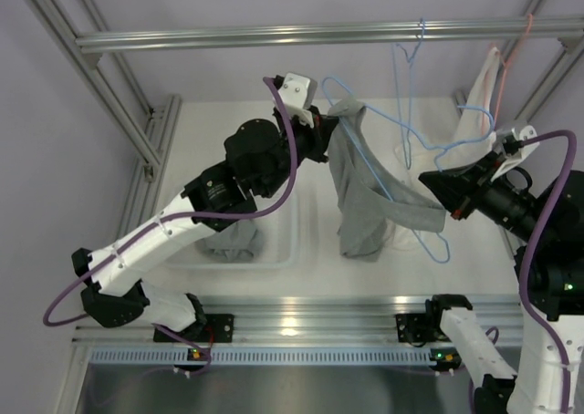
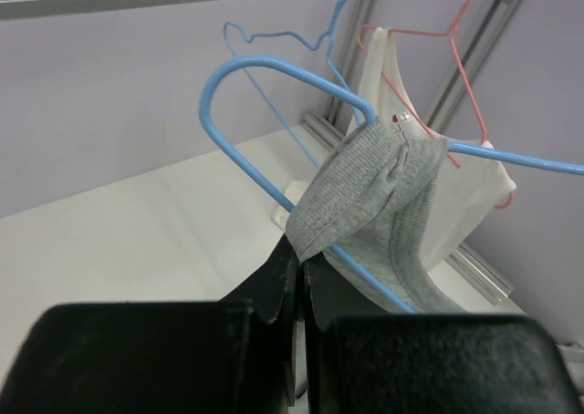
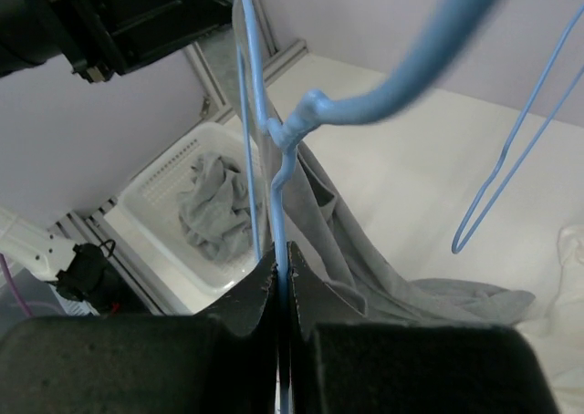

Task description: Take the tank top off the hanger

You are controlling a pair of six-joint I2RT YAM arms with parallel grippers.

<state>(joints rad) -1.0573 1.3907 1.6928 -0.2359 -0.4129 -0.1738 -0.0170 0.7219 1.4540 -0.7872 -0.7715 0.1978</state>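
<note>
White table (image 1: 228, 140) lies below. Left pincer (image 2: 299, 266) is clenched on a strap of the grey tank top (image 1: 360, 204), which hangs mid-scene on the blue hanger (image 2: 274, 64). Right pincer (image 3: 281, 266) grasps this hanger's wire.

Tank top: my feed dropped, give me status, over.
Left end effector shut on tank top strap. Right end effector shut on blue hanger. Strap not yet off. Empty hanger hangs nearby.

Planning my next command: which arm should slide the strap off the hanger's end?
Left. The left gripper is shut on the tank top strap where it loops over the blue hanger; the right gripper only clamps the hanger wire.
</note>
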